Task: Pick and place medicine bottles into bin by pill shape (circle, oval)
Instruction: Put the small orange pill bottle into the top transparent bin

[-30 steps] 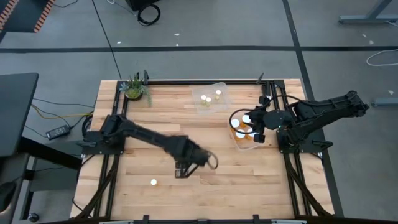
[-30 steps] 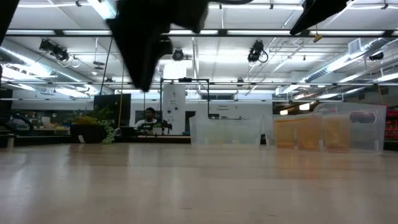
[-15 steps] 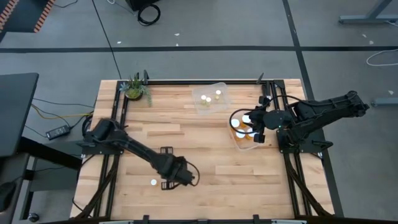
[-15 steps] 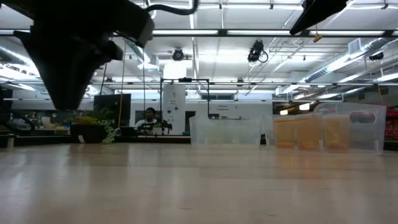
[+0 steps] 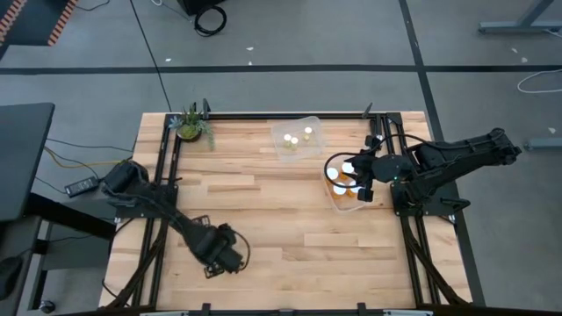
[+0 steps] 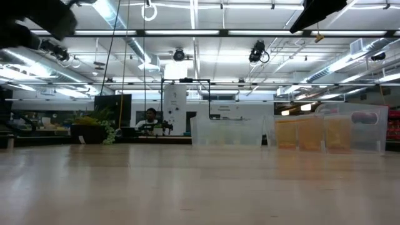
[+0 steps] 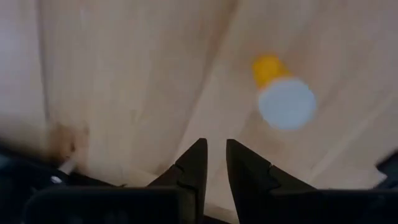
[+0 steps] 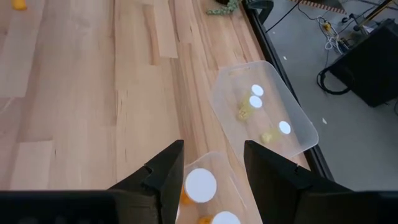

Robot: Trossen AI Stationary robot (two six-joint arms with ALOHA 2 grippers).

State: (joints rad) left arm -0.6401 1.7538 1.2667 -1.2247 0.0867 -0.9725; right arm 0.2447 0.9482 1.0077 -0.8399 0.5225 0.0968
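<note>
Overhead, the left hand point(image 5: 213, 260) sits at the lower left of the pale wooden bench point(image 5: 290, 219), directly above the spot where a lone bottle lies. In its wrist view the two dark fingers point(image 7: 196, 163) stand only a narrow gap apart, nearly closed, and grip nothing; the small amber-orange medicine bottle with a round white cap point(image 7: 283, 93) stands on the wood ahead of them, apart from the fingertips. The right hand point(image 5: 362, 180) hovers at the right of centre over a clear plastic bin point(image 5: 337, 195) holding several white-capped amber bottles point(image 5: 341, 187); its fingers point(image 8: 166, 167) are partly open and empty, a white cap point(image 8: 201, 185) showing between them. A second clear plastic bin point(image 5: 299, 136), at upper centre, contains more small bottles point(image 5: 308, 132). A small green potted plant point(image 5: 190, 125) occupies the upper left corner.
</note>
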